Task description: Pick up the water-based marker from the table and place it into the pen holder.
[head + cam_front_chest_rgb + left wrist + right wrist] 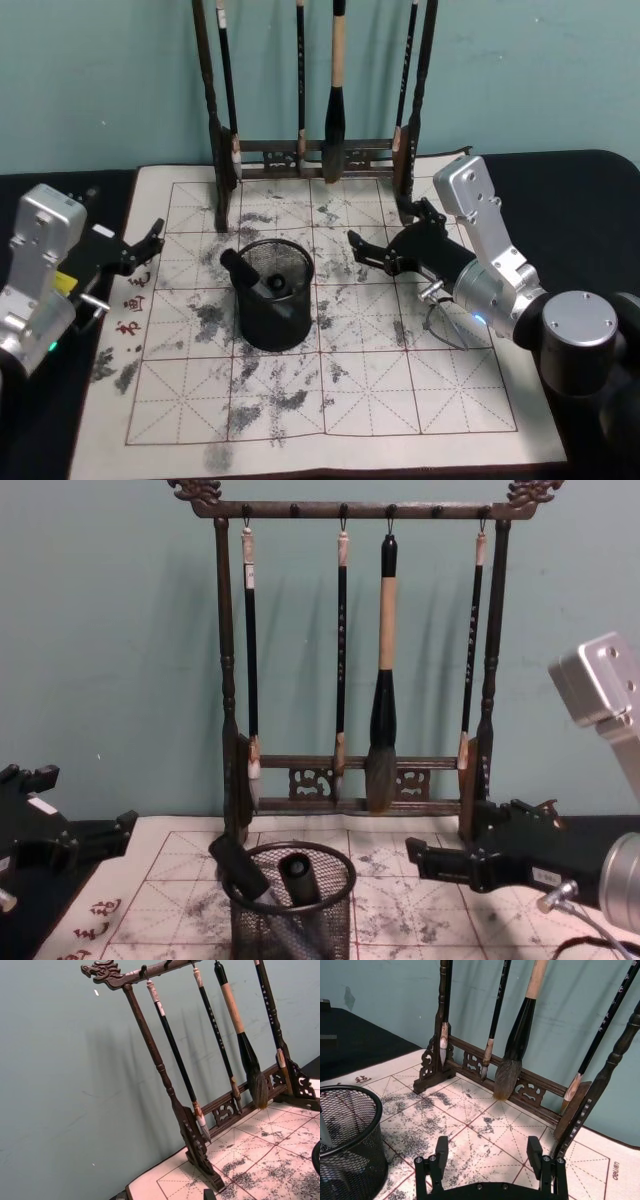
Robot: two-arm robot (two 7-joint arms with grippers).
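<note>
Now the marker (243, 270) leans inside the pen holder (275, 322); right claw (366, 251) gapes empty beside it.

The practice mat (485, 1130) carries small printed lettering along its edge near the brush rack (530, 1087), too small to read surely. Red characters mark the mat's left margin in the head view, illegible.
</note>
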